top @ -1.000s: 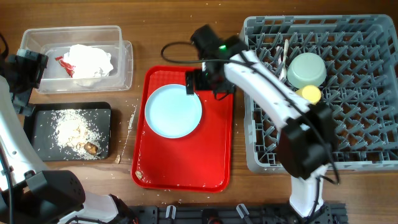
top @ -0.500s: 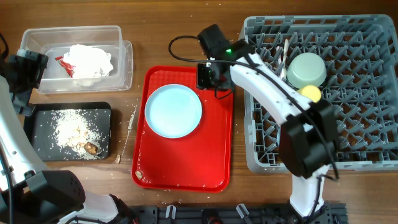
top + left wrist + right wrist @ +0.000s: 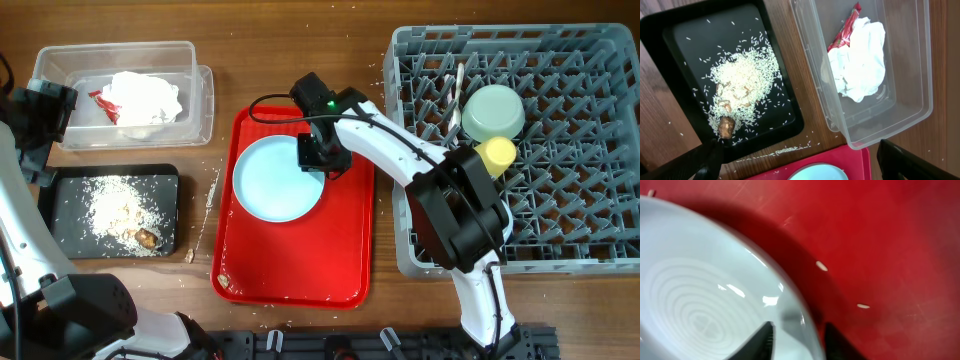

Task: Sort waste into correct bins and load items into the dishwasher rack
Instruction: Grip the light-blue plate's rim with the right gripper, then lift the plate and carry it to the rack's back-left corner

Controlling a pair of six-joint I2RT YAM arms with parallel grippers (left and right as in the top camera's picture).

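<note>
The right jaws stand apart, astride the rim of the light blue plate [image 3: 705, 295]. One dark fingertip [image 3: 765, 339] is over the plate's inside and the other is over the red tray [image 3: 880, 240] just outside it. Whether either pad touches the rim is hard to tell this close. The plate lies flat on the tray, with a few whitish grains [image 3: 821, 266] on the red beside it.

On the counter [image 3: 280, 40], the grey rack [image 3: 520, 33] to the tray's right holds the pale green bowl [image 3: 493, 110] and the yellow cup [image 3: 495, 153].

The left jaws are spread wide with nothing between them. They hang above the black tray [image 3: 690, 30], which holds crumbs [image 3: 740, 80] and a brown scrap [image 3: 726, 126]. Beside it, the clear tub [image 3: 910, 75] holds the crumpled napkins [image 3: 860, 60] and a red-and-white wrapper [image 3: 842, 32].
</note>
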